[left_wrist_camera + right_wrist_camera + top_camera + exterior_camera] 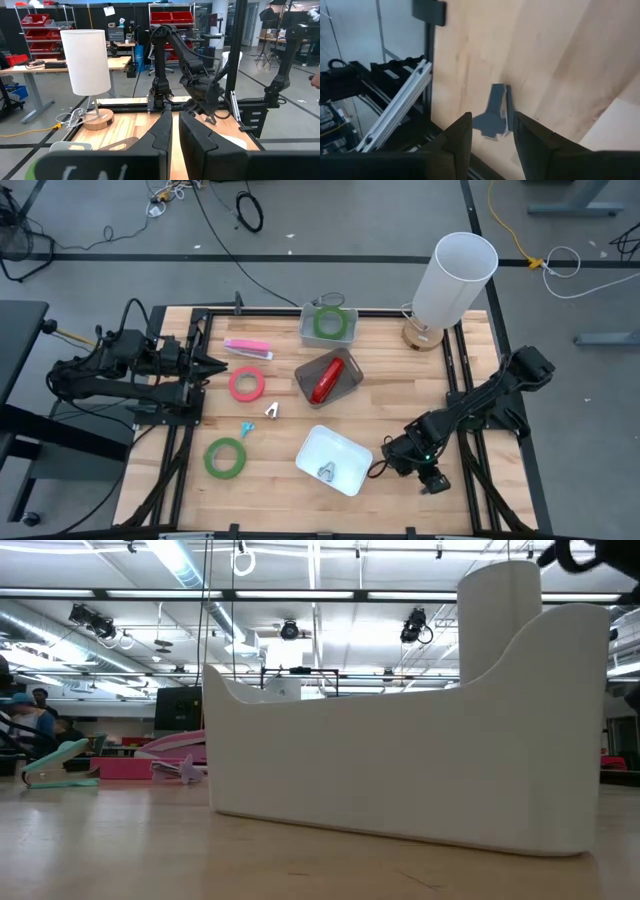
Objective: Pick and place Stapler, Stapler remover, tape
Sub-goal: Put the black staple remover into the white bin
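My right gripper (pixel 387 454) hangs low over the table's near right part, just right of the white tray (pixel 345 448), tilted down. It is part open above a small grey stapler remover (pixel 495 117). Another stapler remover (pixel 327 471) lies in the white tray. A silver one (pixel 272 410) and a blue one (pixel 246 427) lie on the wood. The red stapler (pixel 325 383) lies in a grey tray. One green tape (pixel 328 323) sits in a clear tray. The red-pink tape (pixel 246 384) and another green tape (pixel 225 457) lie flat on the table. My left gripper (pixel 215 365) waits shut at the left edge. My right gripper has the grey stapler remover (pixel 496 114) just beyond its two fingers (pixel 464 131), not yet held. The fingers slant down from the table's right side. The remover lies past the fingertips on bare wood.
A pink stapler (pixel 247 348) lies at the far left. A white lamp (pixel 450 280) stands at the far right corner. The black frame rail (pixel 395 112) and the table's edge run close by my right gripper. Bare wood lies between the white tray and the right rail.
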Controlling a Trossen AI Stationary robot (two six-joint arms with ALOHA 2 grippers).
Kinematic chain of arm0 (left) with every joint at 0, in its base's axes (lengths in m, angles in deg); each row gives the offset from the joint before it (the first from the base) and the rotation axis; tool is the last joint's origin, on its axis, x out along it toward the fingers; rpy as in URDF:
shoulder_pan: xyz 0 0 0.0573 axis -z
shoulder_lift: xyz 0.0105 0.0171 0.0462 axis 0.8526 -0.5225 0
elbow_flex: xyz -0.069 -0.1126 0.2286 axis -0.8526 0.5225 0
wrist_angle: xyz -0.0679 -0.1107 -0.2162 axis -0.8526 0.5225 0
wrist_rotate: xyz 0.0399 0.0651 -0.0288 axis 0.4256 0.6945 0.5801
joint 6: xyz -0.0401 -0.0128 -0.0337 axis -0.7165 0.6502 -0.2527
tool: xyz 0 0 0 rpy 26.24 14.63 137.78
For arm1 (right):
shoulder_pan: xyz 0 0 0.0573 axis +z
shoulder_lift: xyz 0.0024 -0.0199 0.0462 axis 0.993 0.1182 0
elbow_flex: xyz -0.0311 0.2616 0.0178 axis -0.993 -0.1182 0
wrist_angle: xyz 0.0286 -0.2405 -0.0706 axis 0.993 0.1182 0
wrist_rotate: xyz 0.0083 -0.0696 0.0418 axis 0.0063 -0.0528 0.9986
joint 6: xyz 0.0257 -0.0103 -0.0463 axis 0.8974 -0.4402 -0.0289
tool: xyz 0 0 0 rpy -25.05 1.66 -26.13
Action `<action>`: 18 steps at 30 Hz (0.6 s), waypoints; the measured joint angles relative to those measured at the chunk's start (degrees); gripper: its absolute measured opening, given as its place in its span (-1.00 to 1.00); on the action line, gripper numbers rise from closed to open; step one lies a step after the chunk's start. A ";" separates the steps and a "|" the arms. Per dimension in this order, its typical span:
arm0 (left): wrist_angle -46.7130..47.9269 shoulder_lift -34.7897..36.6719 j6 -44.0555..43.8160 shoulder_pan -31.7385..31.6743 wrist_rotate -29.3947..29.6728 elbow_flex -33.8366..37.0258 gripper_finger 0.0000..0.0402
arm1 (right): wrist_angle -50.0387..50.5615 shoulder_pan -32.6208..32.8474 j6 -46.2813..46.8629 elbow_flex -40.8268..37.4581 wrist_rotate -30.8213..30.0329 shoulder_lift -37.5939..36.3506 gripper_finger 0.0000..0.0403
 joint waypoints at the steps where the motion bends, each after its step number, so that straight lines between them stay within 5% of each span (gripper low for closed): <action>1: -0.01 0.00 0.00 -0.01 0.01 0.00 -0.83 | -0.31 0.00 0.55 -0.62 0.00 -0.03 -0.30; 18: 0.00 0.00 0.00 -0.02 0.00 0.00 -0.83 | -6.13 1.47 3.48 -5.73 2.86 -0.04 -0.30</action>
